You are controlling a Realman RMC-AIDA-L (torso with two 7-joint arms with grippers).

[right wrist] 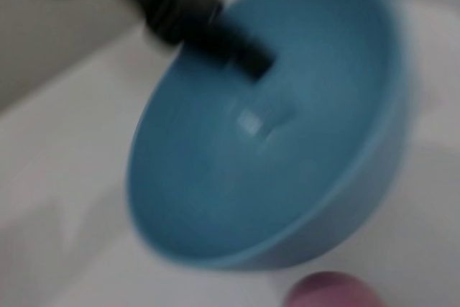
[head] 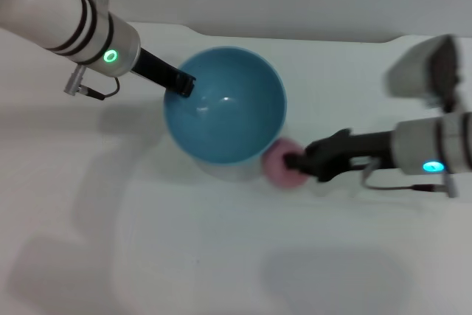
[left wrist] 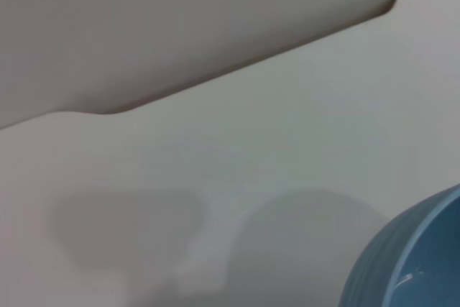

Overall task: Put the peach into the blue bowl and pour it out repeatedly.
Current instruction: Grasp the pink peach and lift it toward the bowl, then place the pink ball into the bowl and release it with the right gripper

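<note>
The blue bowl [head: 225, 105] is held up off the white table and tilted, its glossy inside empty and facing the head camera. My left gripper [head: 181, 84] is shut on the bowl's rim on its left side. The bowl also shows in the left wrist view [left wrist: 410, 264] and in the right wrist view [right wrist: 273, 127], where the left gripper [right wrist: 248, 59] grips the rim. The pink peach [head: 282, 164] is held up in my right gripper just beside the bowl's lower right. My right gripper [head: 299, 161] is at the peach, its dark fingers against it. The peach's top shows in the right wrist view [right wrist: 330, 291].
The white table [head: 221, 256] stretches across the view, with its far edge [head: 295, 38] against a grey wall. Both arms cast soft shadows on the near table.
</note>
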